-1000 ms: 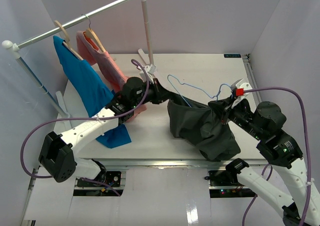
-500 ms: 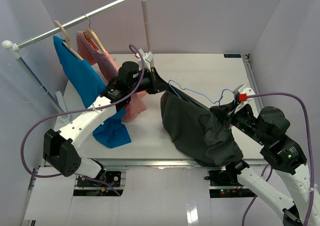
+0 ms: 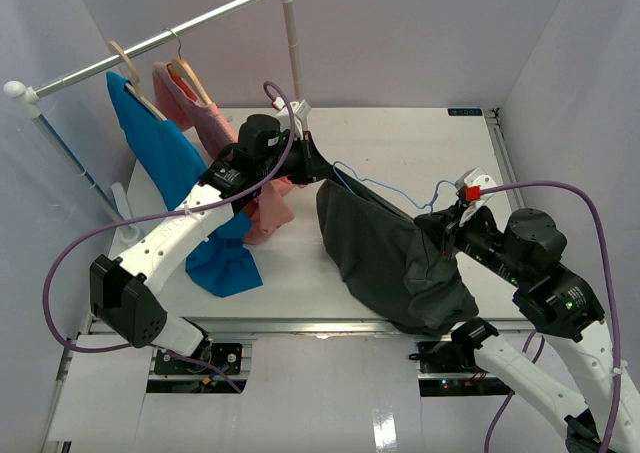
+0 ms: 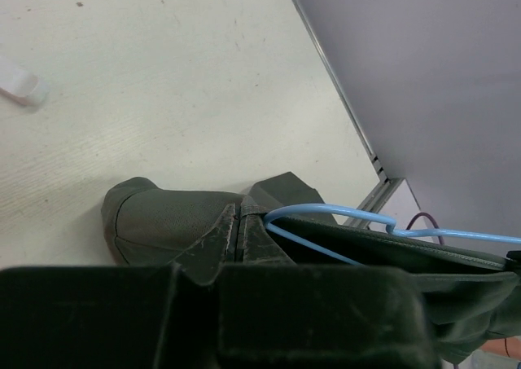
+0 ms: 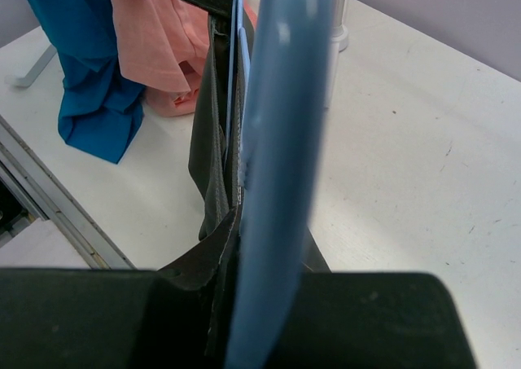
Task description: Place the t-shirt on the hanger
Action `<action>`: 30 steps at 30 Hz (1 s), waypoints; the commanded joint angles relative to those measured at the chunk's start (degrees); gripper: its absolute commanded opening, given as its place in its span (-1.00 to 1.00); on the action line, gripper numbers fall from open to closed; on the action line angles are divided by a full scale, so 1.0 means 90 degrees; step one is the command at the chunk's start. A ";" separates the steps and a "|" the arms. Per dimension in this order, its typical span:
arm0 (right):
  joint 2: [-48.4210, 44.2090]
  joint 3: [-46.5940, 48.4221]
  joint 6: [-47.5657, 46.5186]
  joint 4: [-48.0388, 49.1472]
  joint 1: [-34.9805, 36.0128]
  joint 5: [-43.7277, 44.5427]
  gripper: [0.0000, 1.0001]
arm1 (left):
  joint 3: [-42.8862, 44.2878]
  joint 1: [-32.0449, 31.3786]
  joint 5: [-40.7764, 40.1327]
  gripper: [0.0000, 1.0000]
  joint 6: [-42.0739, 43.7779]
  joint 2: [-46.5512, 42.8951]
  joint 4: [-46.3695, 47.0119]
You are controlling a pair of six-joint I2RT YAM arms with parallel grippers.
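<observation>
My left gripper [image 3: 326, 169] is clenched, jaws pressed flat together on the top edge of the t-shirt [image 3: 385, 258] at its left corner. In the left wrist view one rounded end of the hanger [image 3: 385, 184] curves out right beside the fingertips, and I cannot tell whether the wire is in the pinch as well. My right gripper [image 3: 455, 211] is clamped too. In its wrist view the light-blue wire runs straight up between the jaws with a fold of dark cloth pressed against it, so it grips the hanger and some shirt with it. The wire spans the gap between the two grippers, lying along the shirt's upper edge, and it bends upward just before the right gripper. The shirt hangs from that held edge as a slack dark sack above the middle and right of the tabletop [image 3: 400, 138]. Its lower folds spill down to the near edge, just left of the right arm's lower link. How far the wire sits inside the cloth I cannot make out. Beyond the left arm, along the left side, stands a clothes rail [image 3: 150, 43]. It carries a blue garment [image 3: 165, 163] and a pink garment [image 3: 215, 133], each on a wooden hanger [image 3: 185, 73]. The blue one's hem trails near the front edge, left of centre.
</observation>
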 commanded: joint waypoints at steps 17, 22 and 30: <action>0.0154 -0.0379 -0.0068 -0.0918 -0.0008 -0.0148 -0.84 | 0.0657 0.0499 -0.1258 -1.00 0.1072 0.0092 -0.0517; 0.0422 -0.0409 -0.0039 -0.0781 -0.0004 -0.0289 -0.84 | 0.0651 0.0494 -0.1436 -1.00 0.1223 0.0055 -0.0519; 0.0209 -0.0162 -0.0074 -0.1483 -0.0008 -0.0013 -0.85 | 0.0753 0.0594 -0.2222 -1.00 0.1116 0.0301 -0.0609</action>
